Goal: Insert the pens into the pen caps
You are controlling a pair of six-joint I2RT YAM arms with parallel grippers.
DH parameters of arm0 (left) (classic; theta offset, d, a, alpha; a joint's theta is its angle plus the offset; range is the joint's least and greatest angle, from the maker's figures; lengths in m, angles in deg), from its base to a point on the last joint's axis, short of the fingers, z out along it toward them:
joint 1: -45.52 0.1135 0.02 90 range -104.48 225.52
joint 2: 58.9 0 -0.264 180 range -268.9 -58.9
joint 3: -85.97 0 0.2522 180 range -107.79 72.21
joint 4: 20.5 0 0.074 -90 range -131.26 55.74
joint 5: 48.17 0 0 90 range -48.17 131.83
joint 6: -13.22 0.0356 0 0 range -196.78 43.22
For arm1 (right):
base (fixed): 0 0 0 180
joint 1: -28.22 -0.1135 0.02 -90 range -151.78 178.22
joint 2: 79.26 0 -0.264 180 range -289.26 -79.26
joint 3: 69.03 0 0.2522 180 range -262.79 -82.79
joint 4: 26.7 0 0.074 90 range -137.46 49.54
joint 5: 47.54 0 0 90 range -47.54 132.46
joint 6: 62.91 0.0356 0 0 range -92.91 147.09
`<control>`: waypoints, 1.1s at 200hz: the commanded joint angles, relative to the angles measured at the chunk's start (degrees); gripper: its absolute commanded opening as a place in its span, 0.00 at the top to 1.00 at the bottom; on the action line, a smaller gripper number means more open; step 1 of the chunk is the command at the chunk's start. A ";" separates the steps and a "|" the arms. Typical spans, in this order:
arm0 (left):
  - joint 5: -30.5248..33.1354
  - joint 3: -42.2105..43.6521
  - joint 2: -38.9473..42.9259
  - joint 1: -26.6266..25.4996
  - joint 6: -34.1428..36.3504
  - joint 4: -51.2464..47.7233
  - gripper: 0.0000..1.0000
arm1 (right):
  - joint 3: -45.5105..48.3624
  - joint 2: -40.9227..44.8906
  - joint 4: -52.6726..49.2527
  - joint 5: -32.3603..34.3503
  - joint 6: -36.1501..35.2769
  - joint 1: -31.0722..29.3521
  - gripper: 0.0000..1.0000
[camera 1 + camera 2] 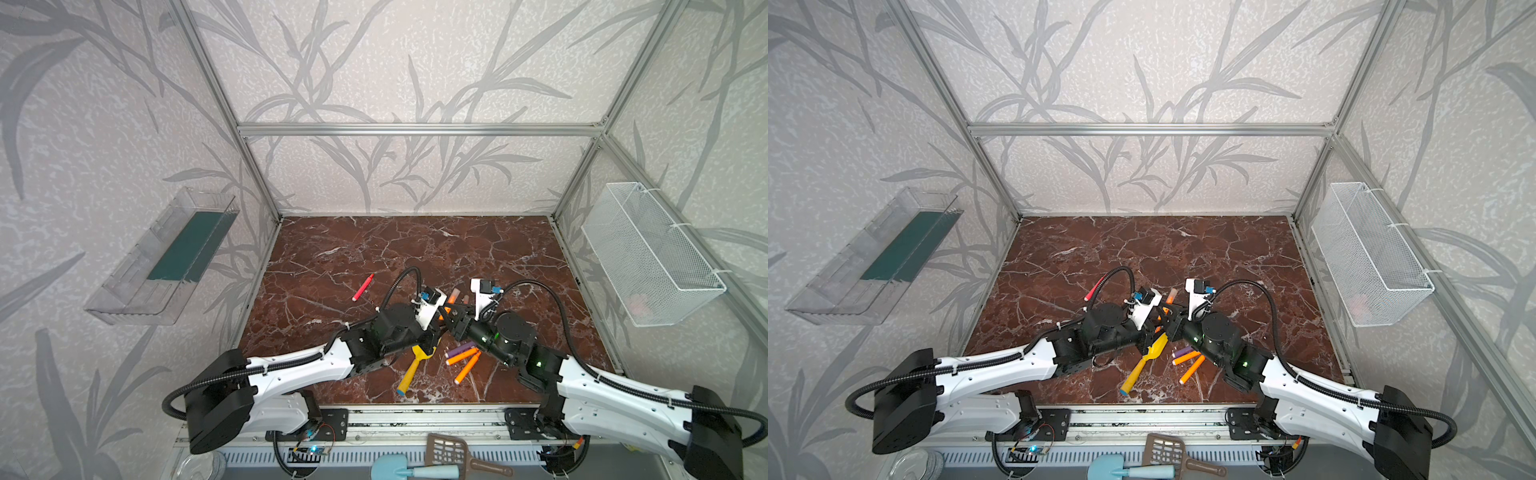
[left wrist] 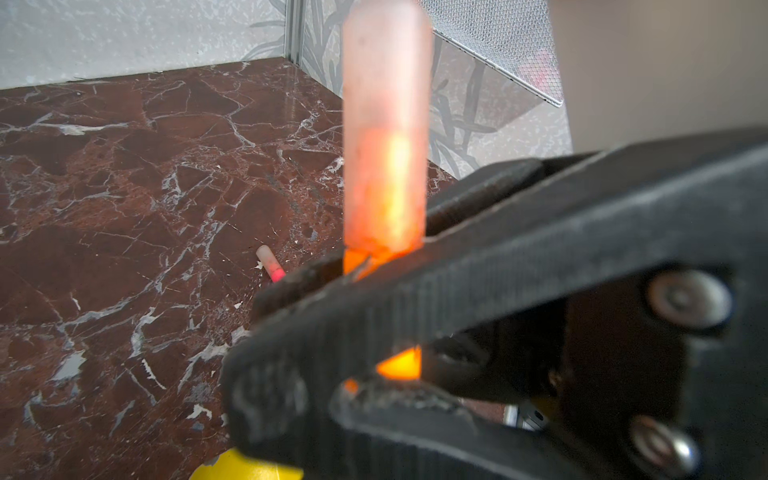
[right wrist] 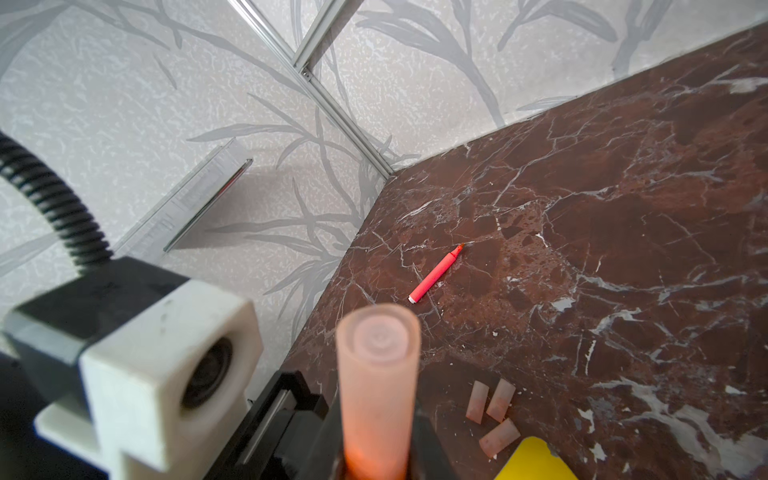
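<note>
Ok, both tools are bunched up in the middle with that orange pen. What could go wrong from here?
1. The left tool and right tool both look shut on the same orange pen, tip to tip. If they pull apart unevenly, the cap could come off or the pen could drop.
2. Three loose caps lie on the table beside the yellow shovel. A dropped pen or low sweep could scatter them.

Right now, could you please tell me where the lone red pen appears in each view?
In a top view: red pen on the table, left of the left arm's cable.
In a top view: partly behind that cable.
Left wrist: not in it.
Right wrist: alone on the table, beyond the three loose caps.
Shared landmark: the yellow shovel.
</note>
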 commanded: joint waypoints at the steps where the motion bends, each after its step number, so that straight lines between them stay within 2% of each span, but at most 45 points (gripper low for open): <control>1: 1.14 -0.44 0.50 -0.06 -0.41 2.55 1.00 | -0.66 -1.62 -1.34 1.40 -0.75 0.38 0.90; 8: 2.26 -0.70 0.50 -0.06 -0.69 1.91 1.00 | -0.80 -1.91 -1.56 1.86 -0.85 0.41 0.92; 19: 4.90 -1.53 0.44 0.05 -1.98 0.00 0.88 | -1.22 -2.18 -2.82 2.51 -0.76 1.04 0.96; 27: 8.22 -2.72 0.65 0.10 -3.75 -2.59 0.77 | -1.59 -2.27 -4.31 2.86 -0.69 1.94 0.98; 42: 16.34 -5.87 1.19 0.20 -8.50 -10.16 0.51 | -2.49 -2.51 -7.76 3.49 -0.36 4.69 1.00; 66: 22.25 -10.52 2.93 0.38 -14.61 -19.39 0.35 | -4.73 -4.39 -15.06 3.94 -0.52 10.55 1.00; 72: 23.01 -11.87 3.34 0.44 -16.08 -21.41 0.14 | -5.63 -5.57 -16.99 3.63 -0.68 12.30 1.00; 75: 23.25 -12.60 3.50 0.39 -16.73 -22.45 0.11 | -6.01 -6.33 -17.89 3.41 -0.74 13.09 1.00; 100: 23.48 -18.62 3.11 0.39 -20.63 -30.54 0.10 | -8.44 -15.02 -19.12 -3.58 -0.69 19.90 1.00; 127: 24.88 -23.52 1.12 0.38 -24.46 -36.68 0.10 | -12.65 -25.69 -20.54 -6.31 -0.85 22.49 1.00; 189: 29.23 -20.05 1.90 0.91 -24.90 -32.45 0.04 | -19.73 -40.92 -24.24 -14.21 -1.76 26.01 1.00; 204: 29.92 -18.32 1.62 1.04 -23.76 -30.27 0.01 | -20.50 -42.64 -24.65 -14.59 -1.97 26.26 1.00; 220: 30.19 -19.23 0.28 1.64 -23.01 -33.48 0.01 | -21.01 -43.61 -25.13 -13.91 -2.45 26.37 0.98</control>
